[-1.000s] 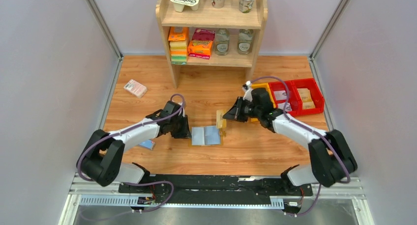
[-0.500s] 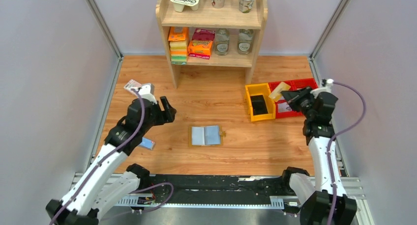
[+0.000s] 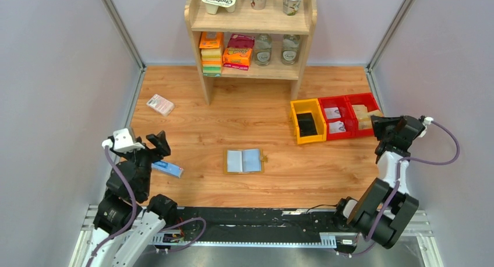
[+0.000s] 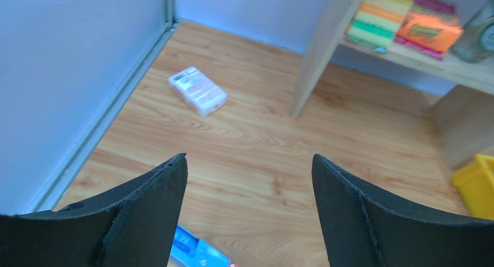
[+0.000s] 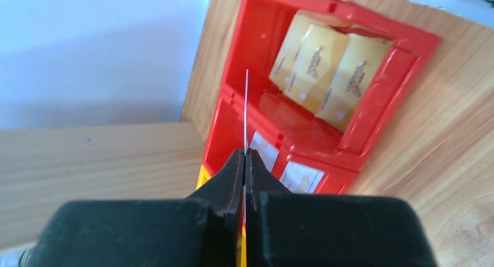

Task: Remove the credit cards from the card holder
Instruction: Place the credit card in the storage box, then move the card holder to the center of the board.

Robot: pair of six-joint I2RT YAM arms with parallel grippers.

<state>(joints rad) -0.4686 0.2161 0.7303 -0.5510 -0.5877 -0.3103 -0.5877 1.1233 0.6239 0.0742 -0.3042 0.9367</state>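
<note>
The card holder (image 3: 243, 160) lies open mid-table, and its grey-blue panels look empty. Far to its right, the right gripper (image 5: 245, 154) is clamped on a thin card (image 5: 247, 109) above the red bin (image 5: 396, 83), which holds tan cards (image 5: 320, 69); only the release seems left. To the holder's left, the left gripper (image 4: 249, 162) gapes empty.

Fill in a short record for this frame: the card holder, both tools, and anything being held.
card holder: open flat on the table, grey-blue panels up, neither tool touching it
left tool: open, empty, above the table's near left part
right tool: shut on a thin card, seen edge-on
card heading: edge points toward the red bins
blue bar: lying on the table beside the left arm
</note>
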